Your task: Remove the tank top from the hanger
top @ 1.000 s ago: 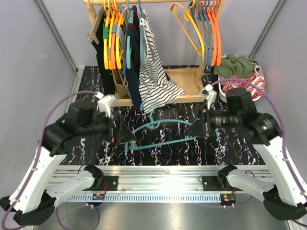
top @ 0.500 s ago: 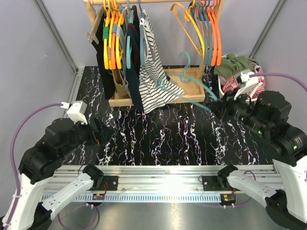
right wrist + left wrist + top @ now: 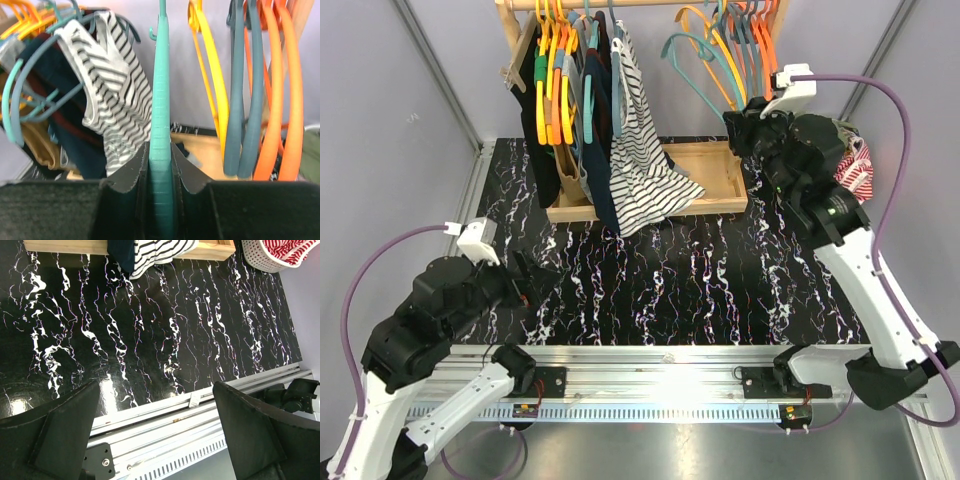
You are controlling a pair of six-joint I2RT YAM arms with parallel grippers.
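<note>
My right gripper [image 3: 744, 118] is shut on a bare teal hanger [image 3: 692, 48] and holds it up by the rail at the right of the clothes rack. In the right wrist view the hanger [image 3: 161, 115] stands edge-on between my closed fingers [image 3: 161, 172]. No garment is on it. A striped tank top [image 3: 642, 140] hangs on the left of the rack and also shows in the right wrist view [image 3: 116, 100]. My left gripper [image 3: 532, 276] is open and empty, low over the table's front left; its view [image 3: 157, 435] shows mostly the marble table and the front rail.
Several empty orange, yellow and grey hangers [image 3: 760, 60] hang at the rail's right end. Dark garments hang left of the striped top. The wooden rack base [image 3: 705, 190] sits at the table's back. A white basket of clothes [image 3: 852, 165] stands back right, partly behind my right arm.
My right gripper has lifted the teal hanger from above the table's middle up to the rail. My left gripper has let go of it and drawn back to the front left.
</note>
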